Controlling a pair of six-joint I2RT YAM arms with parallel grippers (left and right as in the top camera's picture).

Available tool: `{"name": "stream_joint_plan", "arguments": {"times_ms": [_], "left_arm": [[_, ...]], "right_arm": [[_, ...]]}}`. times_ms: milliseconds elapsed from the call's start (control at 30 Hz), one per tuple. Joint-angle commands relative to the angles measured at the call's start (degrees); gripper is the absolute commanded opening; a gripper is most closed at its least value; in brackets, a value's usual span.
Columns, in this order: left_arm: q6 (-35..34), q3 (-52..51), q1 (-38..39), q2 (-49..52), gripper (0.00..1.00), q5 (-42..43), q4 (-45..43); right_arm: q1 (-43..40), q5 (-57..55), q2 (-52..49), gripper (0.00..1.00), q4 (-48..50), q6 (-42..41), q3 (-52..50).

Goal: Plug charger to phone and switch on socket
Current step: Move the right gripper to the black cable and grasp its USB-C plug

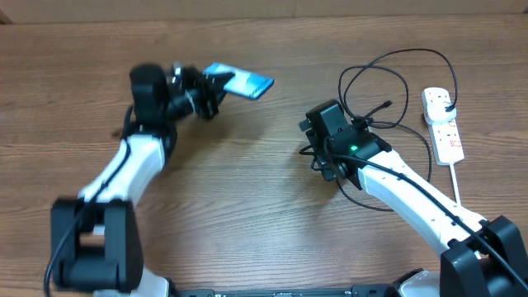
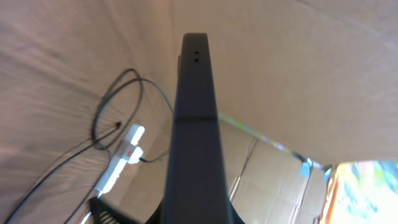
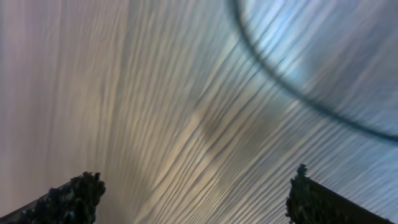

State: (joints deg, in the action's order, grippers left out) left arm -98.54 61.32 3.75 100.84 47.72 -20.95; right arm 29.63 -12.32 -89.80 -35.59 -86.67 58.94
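**Ops:** Go, what's the L pincer (image 1: 212,89) got?

**Me:** It's clamped down on one short end of the phone (image 1: 245,82). The rest of the phone sticks out past the tips, blue screen up, tilted. On my L wrist cam I see it edge-on, a dark slab running straight out from the pincer up mid-frame. The fingers themselves barely show in that view. The phone's far end is clear of the table (image 1: 247,190).

**Ops:** And R?

**Me:** R pincer (image 3: 196,200) is spread wide w/ nothing between the fingertips (image 3: 69,198), just wood grain close under them. That cam's v. blurry tho.

**Ops:** Charger?

**Me:** The charger (image 1: 375,87) lies in loops just beside the R pincer, on its socket side. It isn't in the grip. The R wrist cam shows one smeared dark arc of it ahead of the tips, off to one side.

**Ops:** Socket?

**Me:** The socket (image 1: 443,125) is flat on the table beyond those loops, well apart from the R pincer and clear across from the L one. There's a black plug (image 1: 446,104) at its far end, but I can't tell if it's seated. The switches are too small to read.
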Motion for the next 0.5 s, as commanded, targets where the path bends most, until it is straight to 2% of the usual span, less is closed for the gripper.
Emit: {"name": "stream_joint_plan", "arguments": {"times_ms": [0,100,167,333,467], "left_arm": [[2.14,10.47,0.02,9.92,0.04,15.28,0.09],[2.12,17.68,0.17,17.68,0.04,26.01,0.07],[2.12,20.39,0.46,21.31,0.04,31.98,0.0],[2.16,20.87,1.01,24.5,0.04,39.1,-0.07],[2.32,20.85,1.79,24.5,0.04,40.68,-2.43]], "right_arm": [[-0.24,-7.67,0.44,0.96,-1.01,1.9,0.39],[-1.42,-7.54,0.46,0.82,-0.59,11.96,1.6],[-3.21,-6.88,0.46,0.81,-1.99,18.1,3.96],[-9.99,-4.79,0.37,0.75,-8.85,22.53,11.26],[-16.2,-3.48,-0.26,0.69,-8.83,26.56,14.01]]}}
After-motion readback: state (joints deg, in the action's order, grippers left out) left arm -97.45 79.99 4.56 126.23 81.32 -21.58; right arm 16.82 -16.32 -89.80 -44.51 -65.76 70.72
